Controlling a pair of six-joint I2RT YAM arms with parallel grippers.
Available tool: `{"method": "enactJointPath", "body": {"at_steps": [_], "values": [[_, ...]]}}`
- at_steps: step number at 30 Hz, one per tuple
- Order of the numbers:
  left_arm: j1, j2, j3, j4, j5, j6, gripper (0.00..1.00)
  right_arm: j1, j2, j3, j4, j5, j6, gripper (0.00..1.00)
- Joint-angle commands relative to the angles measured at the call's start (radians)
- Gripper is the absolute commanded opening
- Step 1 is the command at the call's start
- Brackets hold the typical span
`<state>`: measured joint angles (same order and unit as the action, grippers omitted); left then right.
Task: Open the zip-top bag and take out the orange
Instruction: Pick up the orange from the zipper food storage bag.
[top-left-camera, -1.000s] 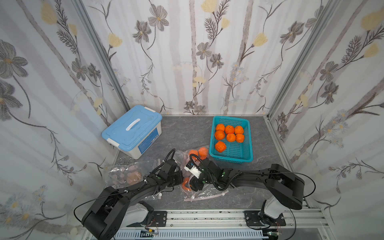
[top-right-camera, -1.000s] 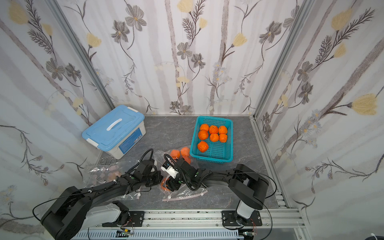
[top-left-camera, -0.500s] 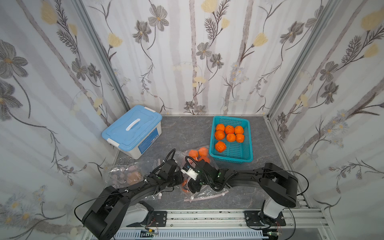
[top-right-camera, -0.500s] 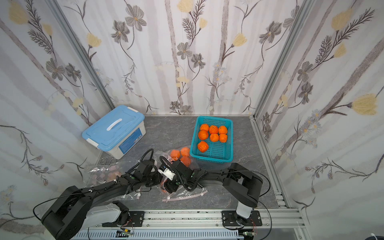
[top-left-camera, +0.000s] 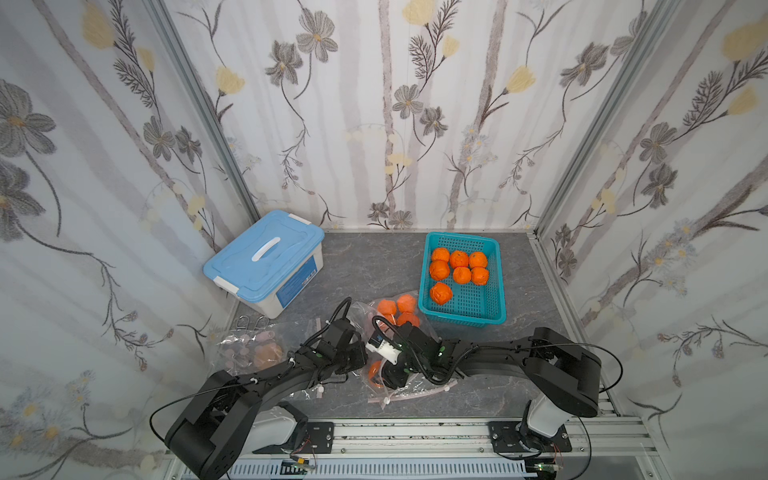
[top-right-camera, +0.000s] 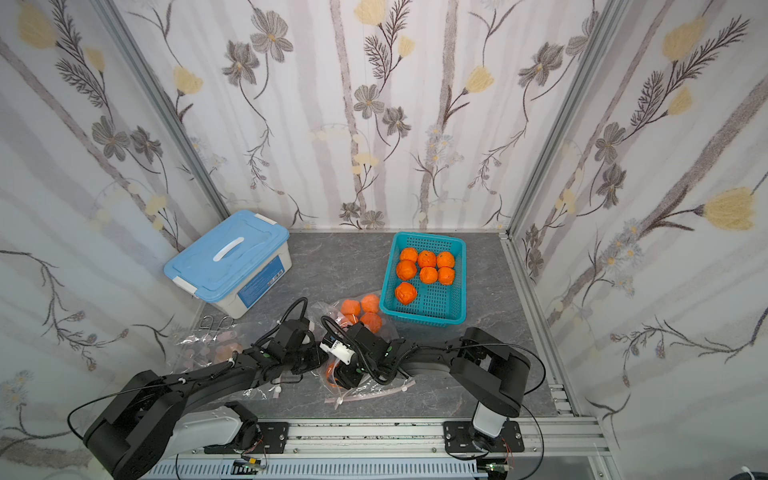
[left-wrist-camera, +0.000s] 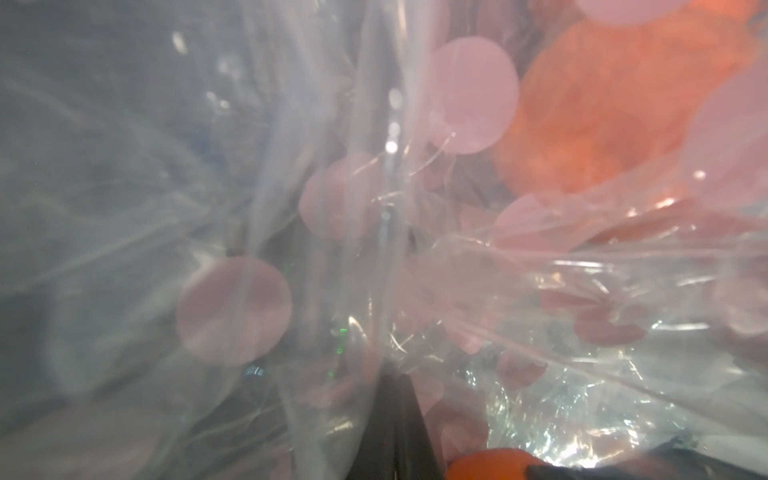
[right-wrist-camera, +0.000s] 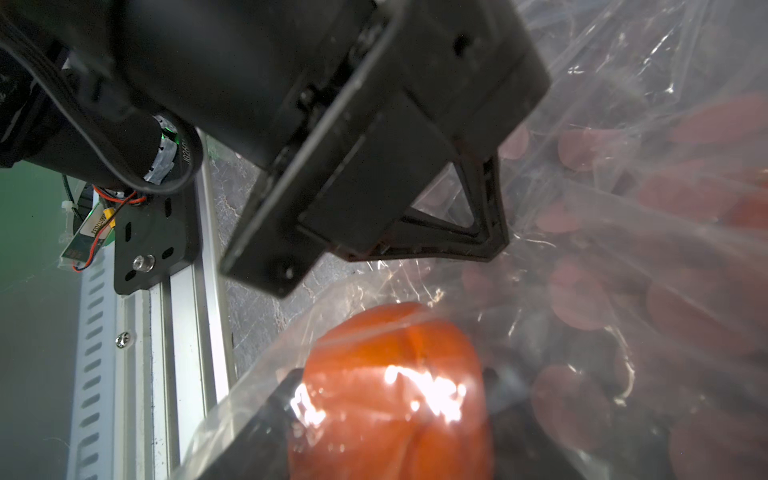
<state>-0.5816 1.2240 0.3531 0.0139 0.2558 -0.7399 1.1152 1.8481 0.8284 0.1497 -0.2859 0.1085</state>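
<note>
- The zip-top bag (top-left-camera: 409, 388) lies crumpled at 6 o'clock on the bench (top-left-camera: 374, 266). It is clear film with pink dots.
- The left gripper (top-left-camera: 362, 360) meets the bag from its 9 o'clock side. In the left wrist view its tips (left-wrist-camera: 392, 382) are pressed together, with a fold of the film pinched between them.
- The right gripper (top-left-camera: 384, 374) reaches in from 3 o'clock. In the right wrist view its dark fingers (right-wrist-camera: 282, 399) sit against both sides of the orange (right-wrist-camera: 395, 374), gripping it.
- The orange is at the bag's 9 o'clock end, and glossy film lies over it.
- Three oranges (top-left-camera: 397, 309) sit under clear film just at 12 o'clock from both grippers.
- A teal basket (top-left-camera: 496, 291) at 2 o'clock holds seven more fruit (top-left-camera: 460, 274).
- A blue-lidded box (top-left-camera: 266, 257) stands at 10 o'clock.
- A second bag (top-left-camera: 249, 351) lies at 8 o'clock.
</note>
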Motion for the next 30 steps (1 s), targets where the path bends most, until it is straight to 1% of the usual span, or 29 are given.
{"method": "enactJointPath", "body": {"at_steps": [1, 5, 9, 13, 16, 18, 21, 24, 26, 30], "values": [[0.0, 0.002, 0.002, 0.018, -0.008, 0.0, 0.0, 0.001, -0.023, 0.002, -0.031, -0.009, -0.012, 0.53], [-0.001, 0.008, 0.001, 0.024, -0.007, 0.002, 0.0, -0.009, -0.08, -0.012, -0.027, -0.016, -0.009, 0.53], [-0.001, 0.021, 0.001, 0.032, -0.004, 0.001, 0.0, -0.035, -0.14, -0.037, -0.012, -0.065, 0.0, 0.53], [-0.001, 0.02, 0.0, 0.035, -0.005, 0.0, 0.0, -0.057, -0.189, -0.057, -0.023, -0.07, 0.016, 0.52], [-0.001, 0.019, -0.003, 0.032, -0.005, 0.0, 0.0, -0.07, -0.244, -0.075, -0.046, -0.068, 0.02, 0.52], [-0.001, 0.017, -0.002, 0.031, -0.006, 0.002, 0.0, -0.094, -0.319, -0.116, -0.073, -0.059, 0.022, 0.52], [-0.001, 0.018, -0.002, 0.033, -0.008, 0.0, 0.0, -0.134, -0.411, -0.13, -0.14, 0.026, 0.025, 0.52], [-0.001, 0.027, -0.001, 0.037, -0.004, 0.0, 0.0, -0.173, -0.495, -0.129, -0.202, 0.074, 0.02, 0.52], [-0.001, 0.03, 0.002, 0.035, -0.002, 0.003, 0.0, -0.189, -0.558, -0.149, -0.179, 0.157, 0.053, 0.56], [0.0, 0.025, 0.006, 0.023, -0.008, 0.01, 0.0, -0.246, -0.649, -0.195, -0.117, 0.272, 0.104, 0.57]]}}
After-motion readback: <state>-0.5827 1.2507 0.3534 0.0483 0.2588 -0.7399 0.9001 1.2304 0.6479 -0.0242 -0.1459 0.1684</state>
